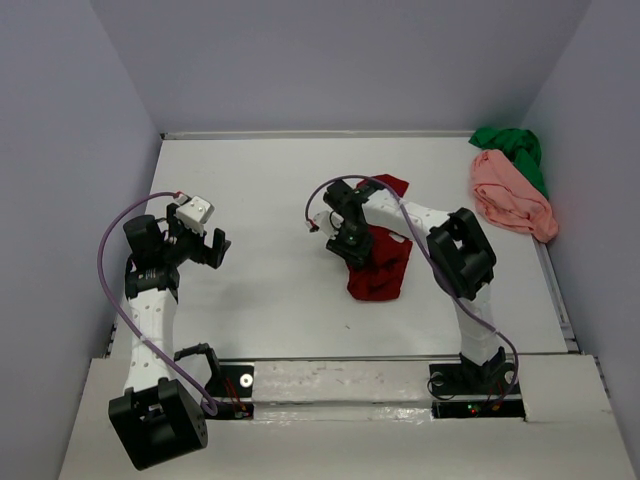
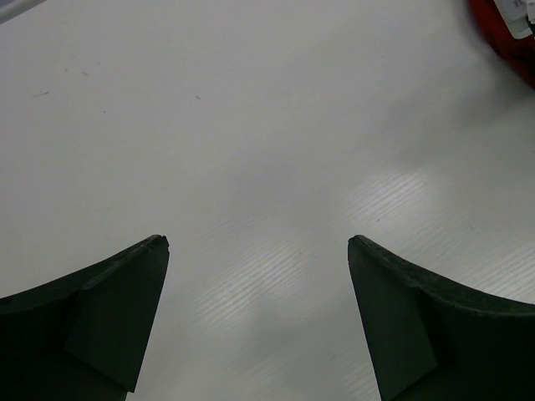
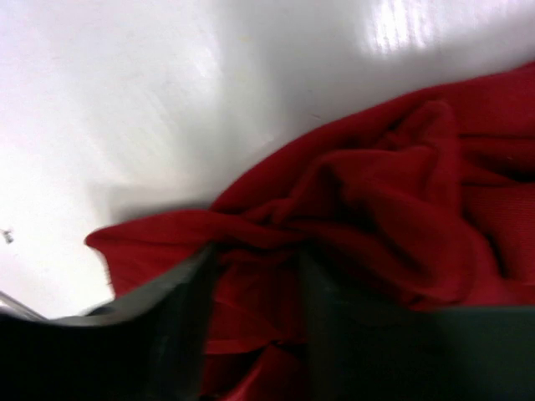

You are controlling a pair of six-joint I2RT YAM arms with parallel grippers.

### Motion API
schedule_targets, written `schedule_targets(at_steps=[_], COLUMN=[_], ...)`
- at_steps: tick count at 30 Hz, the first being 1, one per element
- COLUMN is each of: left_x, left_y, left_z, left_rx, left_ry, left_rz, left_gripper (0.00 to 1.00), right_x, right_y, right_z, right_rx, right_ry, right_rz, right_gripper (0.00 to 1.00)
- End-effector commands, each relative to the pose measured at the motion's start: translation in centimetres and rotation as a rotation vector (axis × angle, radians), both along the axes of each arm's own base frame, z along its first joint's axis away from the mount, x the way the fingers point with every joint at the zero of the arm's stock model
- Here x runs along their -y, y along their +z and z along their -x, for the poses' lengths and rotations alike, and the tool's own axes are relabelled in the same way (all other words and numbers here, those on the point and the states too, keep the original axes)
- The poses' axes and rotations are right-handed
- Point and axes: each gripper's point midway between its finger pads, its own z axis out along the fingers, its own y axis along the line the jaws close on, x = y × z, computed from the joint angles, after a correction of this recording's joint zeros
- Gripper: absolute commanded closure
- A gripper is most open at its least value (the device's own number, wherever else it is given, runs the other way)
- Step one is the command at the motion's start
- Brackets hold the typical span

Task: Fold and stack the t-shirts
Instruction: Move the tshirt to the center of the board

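Observation:
The dark red t-shirt (image 1: pixel 381 270) lies crumpled at the table's middle, with a part of it (image 1: pixel 393 185) showing behind the right arm. My right gripper (image 1: pixel 346 246) is down on its left edge. In the right wrist view the right gripper (image 3: pixel 255 271) is closing on a bunch of the red cloth (image 3: pixel 393 192) between its fingers. The salmon pink t-shirt (image 1: pixel 510 196) and the bright green t-shirt (image 1: pixel 515 150) lie bunched at the far right. My left gripper (image 1: pixel 214 248) is open and empty over bare table (image 2: pixel 257 244); an edge of the red shirt (image 2: pixel 510 33) shows at the top right of the left wrist view.
The white table (image 1: pixel 260 190) ends at grey walls at the back and on both sides. The pink and green shirts lie against the right edge. The arm bases stand at the near edge.

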Motion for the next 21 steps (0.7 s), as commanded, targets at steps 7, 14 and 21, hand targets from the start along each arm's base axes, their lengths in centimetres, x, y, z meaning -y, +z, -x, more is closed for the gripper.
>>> schedule_targets(at_steps=[7, 14, 21], left_x=[0.0, 0.1, -0.1], left_y=[0.4, 0.3, 0.3], left_z=[-0.1, -0.2, -0.5], left_rx=[0.026, 0.023, 0.010], left_ry=[-0.019, -0.024, -0.008], left_rz=[-0.016, -0.014, -0.004], left_gripper=[0.01, 0.01, 0.01], right_x=[-0.5, -3.1, -8.9], right_y=[0.5, 6.5, 18.5], right_z=[-2.8, -2.5, 0.0], right_rx=[0.104, 0.117, 0.266], right_ry=[-0.004, 0.018, 0.151], right_rz=[0.007, -0.109, -0.356], right_gripper=[1.00, 1.00, 1.00])
